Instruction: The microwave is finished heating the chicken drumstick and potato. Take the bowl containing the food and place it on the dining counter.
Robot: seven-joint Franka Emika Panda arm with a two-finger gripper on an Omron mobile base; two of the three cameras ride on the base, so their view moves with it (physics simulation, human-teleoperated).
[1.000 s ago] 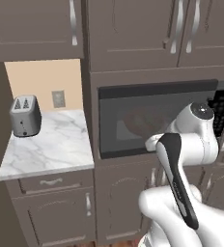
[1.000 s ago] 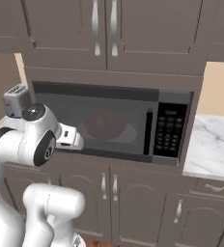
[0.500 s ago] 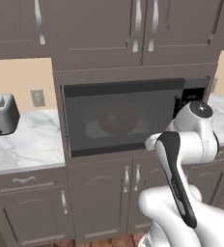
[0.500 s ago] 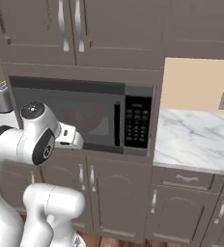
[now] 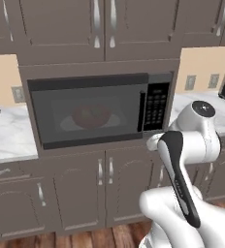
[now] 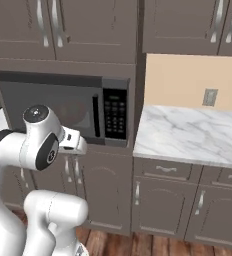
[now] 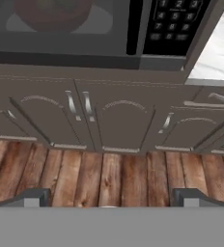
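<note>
The bowl [image 5: 91, 116] is seen as a red shape behind the dark glass of the microwave [image 5: 88, 111], resting on the white turntable [image 5: 68, 124]; door shut. The food inside cannot be made out. A black keypad [image 5: 155, 106] sits at the microwave's right; its key digits can be read. Brown cabinets [image 7: 109, 120] lie below, a marble counter [image 6: 188, 135] to the right. The gripper [image 7: 109, 195] is held spread wide, nothing grasped, above the wood floor [image 7: 109, 178].
</note>
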